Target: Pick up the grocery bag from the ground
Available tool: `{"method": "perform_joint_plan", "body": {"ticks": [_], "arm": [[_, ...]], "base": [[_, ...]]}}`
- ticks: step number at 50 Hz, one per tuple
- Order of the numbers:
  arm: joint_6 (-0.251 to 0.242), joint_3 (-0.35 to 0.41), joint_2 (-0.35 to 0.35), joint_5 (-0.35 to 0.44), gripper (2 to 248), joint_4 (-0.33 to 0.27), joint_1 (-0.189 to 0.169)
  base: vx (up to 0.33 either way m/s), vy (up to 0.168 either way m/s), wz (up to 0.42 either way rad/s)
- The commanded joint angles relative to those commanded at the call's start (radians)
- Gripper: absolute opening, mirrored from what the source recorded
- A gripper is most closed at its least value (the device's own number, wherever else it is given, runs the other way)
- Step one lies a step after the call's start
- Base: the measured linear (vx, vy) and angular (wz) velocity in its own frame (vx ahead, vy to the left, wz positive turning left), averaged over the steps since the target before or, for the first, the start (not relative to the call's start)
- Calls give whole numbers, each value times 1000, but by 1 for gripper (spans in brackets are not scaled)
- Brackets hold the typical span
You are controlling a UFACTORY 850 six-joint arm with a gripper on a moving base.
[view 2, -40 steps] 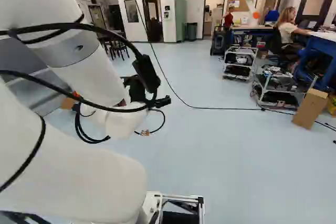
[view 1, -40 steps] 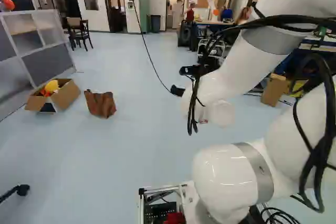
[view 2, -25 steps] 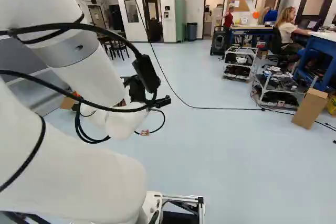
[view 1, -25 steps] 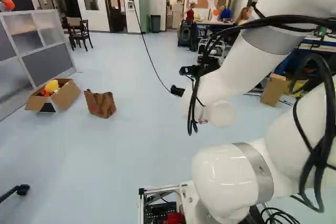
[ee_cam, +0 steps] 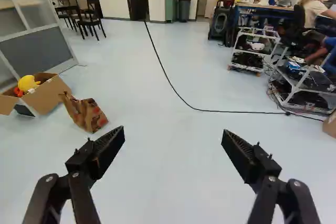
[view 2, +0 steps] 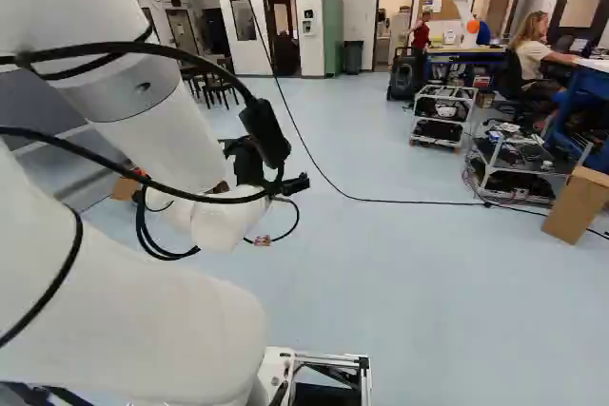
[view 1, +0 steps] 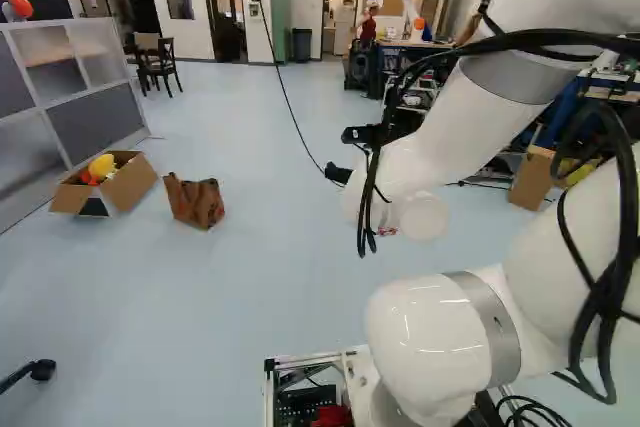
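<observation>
Brown paper grocery bag (view 1: 197,203): on the floor, toward the left of the left base view, leaning and crumpled; ahead of the gripper, off to the robot's left.
Weight: probably light if empty; contents hidden, so not certain.
Paper: thin, creased, likely soft under pressure and easily torn; probably dry enough not to slip.
Place of hold: best at the raised, crumpled end nearer the box, pinching the folded walls together; likely to skid or tip if nudged low on the side.
Gripper (ee_cam: 173,134): wide open, nothing between the fingers, well apart from the bag.
Step in hand: apparently the approach, with reaching down and closing yet to do.
Floor (view 1: 300,277): pale blue, smooth, faintly glossy; flat support, likely offering the paper little resistance.
Cardboard box (view 1: 125,185): flaps open, yellow object (view 1: 102,165) inside; just beside the bag, a likely snag for a wide finger.
Partition (view 1: 95,127): grey panels, behind the box.
Black cable (ee_cam: 236,111): trailing across the floor, apart from the bag.
Wheeled carts (ee_cam: 252,56): loaded, well off to the robot's right.
</observation>
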Motion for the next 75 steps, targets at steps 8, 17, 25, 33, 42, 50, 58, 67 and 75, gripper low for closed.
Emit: {"method": "perform_joint_plan", "body": {"ticks": [8, 17, 25, 33, 42, 50, 58, 67, 75], "arm": [[0, 0, 0, 0, 247, 0, 0], [0, 0, 0, 0, 247, 0, 0], [0, 0, 0, 0, 247, 0, 0], [0, 0, 0, 0, 247, 0, 0], [0, 0, 0, 0, 247, 0, 0], [0, 0, 0, 0, 247, 0, 0], [0, 0, 0, 0, 247, 0, 0], [0, 0, 0, 0, 247, 0, 0], [0, 0, 0, 0, 247, 0, 0]], "base": [[135, 85, 302], [135, 95, 377], [136, 101, 386], [138, 105, 389], [152, 107, 397], [165, 103, 360], [185, 89, 290], [187, 77, 245], [216, 69, 188]]}}
